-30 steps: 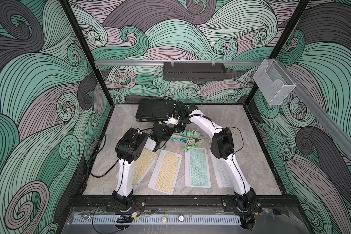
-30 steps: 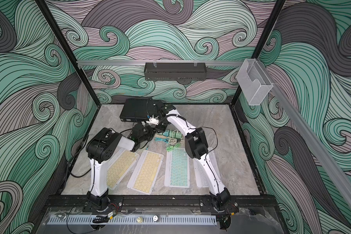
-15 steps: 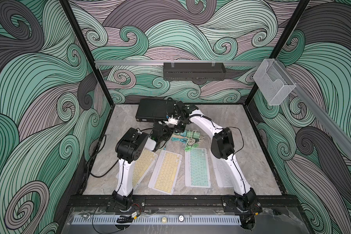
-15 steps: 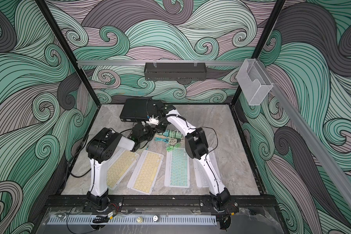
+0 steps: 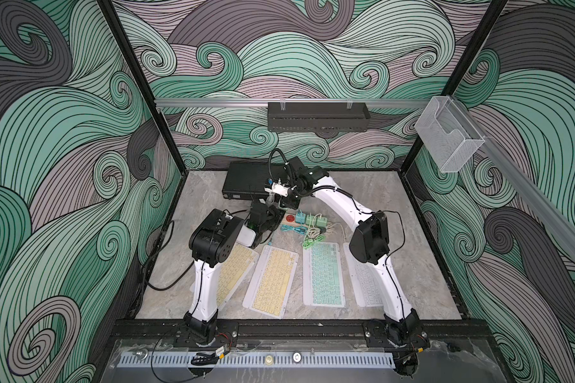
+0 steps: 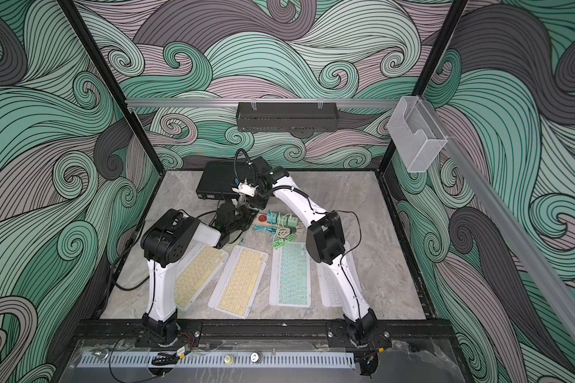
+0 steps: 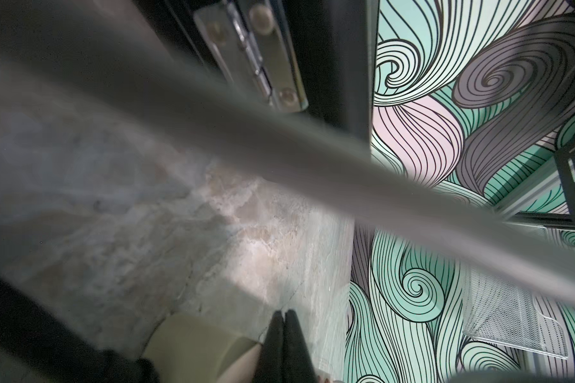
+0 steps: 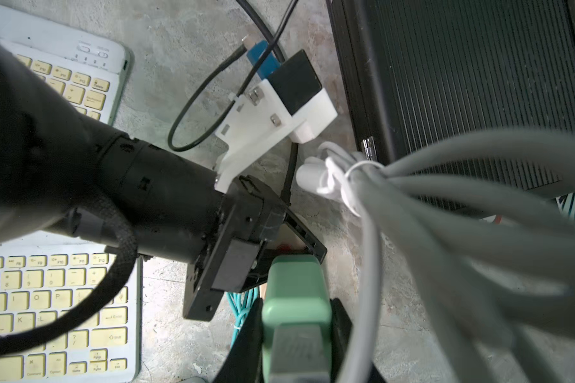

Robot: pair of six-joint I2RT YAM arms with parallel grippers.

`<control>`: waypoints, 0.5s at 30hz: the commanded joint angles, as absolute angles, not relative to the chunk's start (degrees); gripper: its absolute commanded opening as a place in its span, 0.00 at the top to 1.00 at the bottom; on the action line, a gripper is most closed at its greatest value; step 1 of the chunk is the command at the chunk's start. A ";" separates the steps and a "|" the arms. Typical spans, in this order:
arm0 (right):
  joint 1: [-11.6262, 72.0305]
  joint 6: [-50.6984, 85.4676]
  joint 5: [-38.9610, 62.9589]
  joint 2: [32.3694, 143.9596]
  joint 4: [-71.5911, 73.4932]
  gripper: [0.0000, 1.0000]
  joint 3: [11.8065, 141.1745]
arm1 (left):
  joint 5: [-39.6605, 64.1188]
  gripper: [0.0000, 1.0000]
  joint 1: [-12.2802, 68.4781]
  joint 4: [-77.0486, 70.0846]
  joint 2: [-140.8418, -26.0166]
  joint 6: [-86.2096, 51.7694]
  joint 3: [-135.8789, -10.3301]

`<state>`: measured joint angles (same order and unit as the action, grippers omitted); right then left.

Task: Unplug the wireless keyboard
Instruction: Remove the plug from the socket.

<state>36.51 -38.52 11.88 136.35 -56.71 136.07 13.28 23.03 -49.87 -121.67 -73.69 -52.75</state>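
Within right tool (image 8: 296,335), gripped: mint plug (image 8: 296,291), long axis along the tool; left tool (image 7: 284,331) clenched empty, just beside.

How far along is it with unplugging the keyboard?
Done: the right claw is clamped on a mint charger, beside a white cable bundle. In hand: the left claw, shut, sits at the red-switch end of the power strip, probably bracing it. Right claw: pulling clear; whether the plug has left the strip isn't visible.

green charger plug (image 8: 296,298) held, white cable (image 8: 342,185) bundled
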 commanded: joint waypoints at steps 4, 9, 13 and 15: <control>36.45 -39.46 10.43 133.51 -52.95 1.00 133.89 | 11.44 1.00 23.29 -31.66 -126.57 -73.21 -48.65; 36.90 -38.53 9.22 128.66 -44.59 1.00 125.48 | 11.12 1.00 23.24 -36.17 -123.13 -71.44 -45.26; 36.91 -36.69 9.38 125.81 -38.56 1.00 120.42 | 8.46 1.00 23.25 -29.64 -117.02 -67.68 -44.61; 37.00 -35.68 9.77 124.78 -35.83 1.00 118.42 | 6.73 1.00 23.17 -27.80 -113.30 -66.24 -43.50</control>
<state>36.71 -37.26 9.02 128.14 -43.31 119.77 10.59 23.00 -45.56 -114.39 -70.52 -46.87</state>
